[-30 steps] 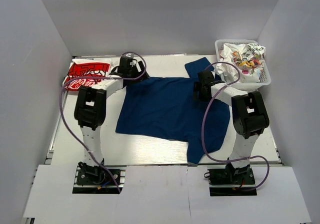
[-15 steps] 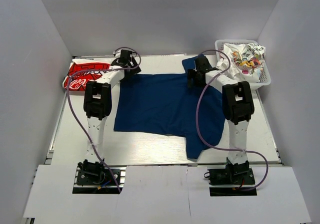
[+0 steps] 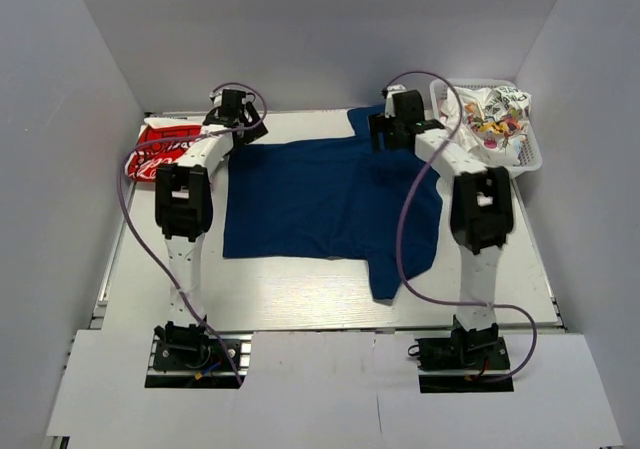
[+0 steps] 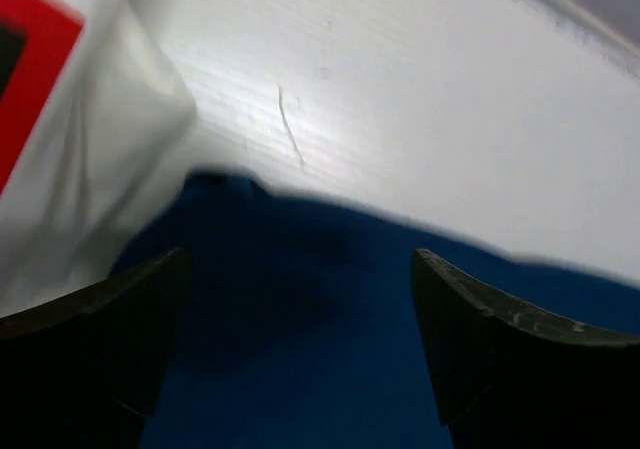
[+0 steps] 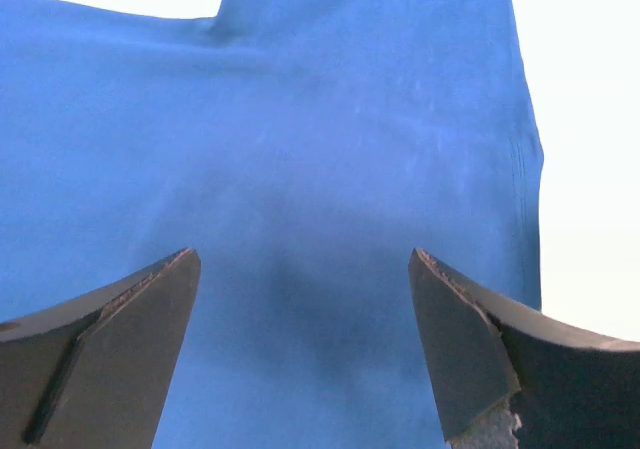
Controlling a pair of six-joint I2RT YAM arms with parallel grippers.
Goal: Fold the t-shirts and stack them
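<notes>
Table [image 3: 300,289], far-right basket [image 3: 529,155] (white tees [image 3: 490,114] inside)

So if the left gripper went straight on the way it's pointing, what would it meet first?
Probably the navy t-shirt, near its far edge; the left gripper points down at it, jaws open. Bare table lies just beyond, and depth is unclear.

Navy tee [image 3: 320,199] flat mid-table; red-and-white tee [image 3: 165,147] far-left; crumpled white tees [image 3: 490,114] far-right.

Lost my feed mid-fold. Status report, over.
Left gripper and right gripper open, empty, over far edge of navy t-shirt. It lies spread out, unfolded. Red-and-white t-shirt far left, basket far right; nothing on top.
</notes>
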